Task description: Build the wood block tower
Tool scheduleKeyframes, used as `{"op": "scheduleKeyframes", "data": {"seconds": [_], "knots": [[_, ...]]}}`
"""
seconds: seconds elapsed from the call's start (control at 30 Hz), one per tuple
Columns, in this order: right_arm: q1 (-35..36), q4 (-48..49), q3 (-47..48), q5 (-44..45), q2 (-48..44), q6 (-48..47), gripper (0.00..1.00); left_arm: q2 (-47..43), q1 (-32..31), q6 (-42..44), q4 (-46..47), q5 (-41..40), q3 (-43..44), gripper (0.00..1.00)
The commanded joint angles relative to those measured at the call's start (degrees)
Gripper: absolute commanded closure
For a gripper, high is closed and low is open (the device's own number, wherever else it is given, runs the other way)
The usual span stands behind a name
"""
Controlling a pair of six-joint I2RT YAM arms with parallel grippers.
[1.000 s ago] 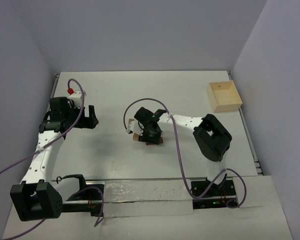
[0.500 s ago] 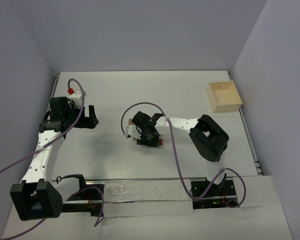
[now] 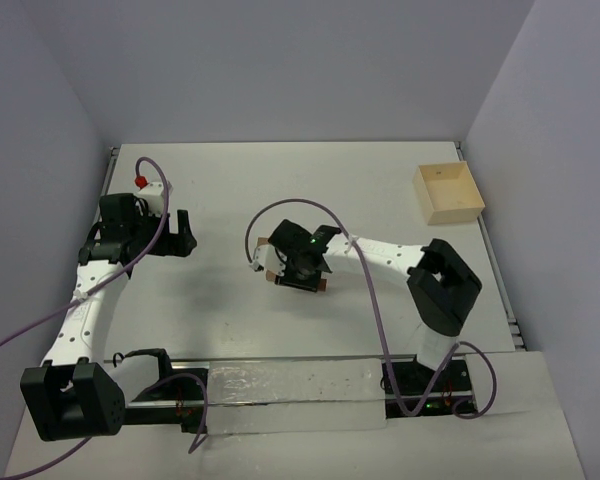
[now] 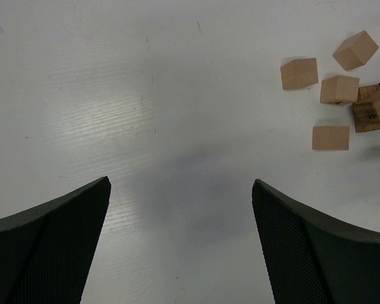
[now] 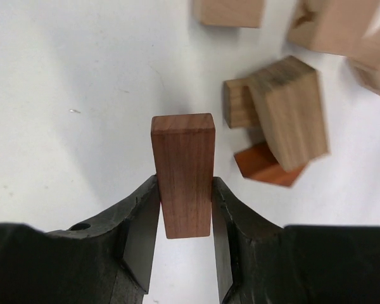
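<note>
note right gripper [image 5: 185, 190] clamped on reddish-brown bar [image 5: 182, 152] across long side faces, mid table [image 3: 380, 180], well apart from every edge, beside loose blocks [image 5: 285, 114]. note left gripper [image 4: 180, 202] spread wide, empty. treat as probably light, rigid, smooth; grip mid-length, squarely.

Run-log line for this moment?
left hand: open, empty | right hand: shut on reddish-brown bar | other blocks: scattered loose
</note>
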Motion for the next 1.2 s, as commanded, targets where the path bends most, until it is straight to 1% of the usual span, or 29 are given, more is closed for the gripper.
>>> {"op": "scheduleKeyframes", "data": {"seconds": [0.0,0.13,0.2,0.3,0.43,0.5,0.63,0.8,0.9,1.03,1.17], "knots": [[-0.7,-3.4,6.6,0.1,-6.3,6.2,1.0,0.0,0.1,-0.1,2.6,0.2,0.1,0.01],[-5.1,-5.2,17.7,4.1,-4.3,9.8,1.0,0.0,0.1,-0.2,2.6,0.4,0.1,0.01],[-8.0,-6.0,23.7,7.3,0.4,10.7,1.0,0.0,0.1,-0.2,2.6,0.5,0.1,0.01],[-11.2,-4.3,29.4,14.2,6.3,10.6,1.0,0.0,0.1,-0.2,2.6,0.5,0.1,0.01],[-14.9,-3.2,36.9,18.3,14.7,9.4,1.0,-0.3,0.1,-0.2,2.5,0.3,0.1,0.01],[-15.7,-1.2,37.2,19.5,17.6,7.7,1.0,-0.4,0.1,-0.3,2.5,0.3,0.1,0.01],[-16.4,0.7,36.5,19.8,20.5,5.9,1.0,-0.6,0.1,-0.3,2.6,0.2,0.0,0.01],[-16.5,2.4,32.5,16.5,21.9,5.7,1.0,-0.6,0.1,-0.3,2.6,0.1,0.0,0.01],[-16.1,2.7,30.7,14.7,22.5,5.6,1.0,-0.6,0.1,-0.3,2.6,0.1,0.1,0.01],[-13.7,2.8,28.4,13.5,23.4,5.7,1.0,-0.6,0.1,-0.4,2.7,0.0,0.1,0.01],[-12.4,2.3,28.0,11.7,24.2,6.5,1.0,-0.5,0.1,-0.3,2.6,0.0,0.1,0.01]]}}
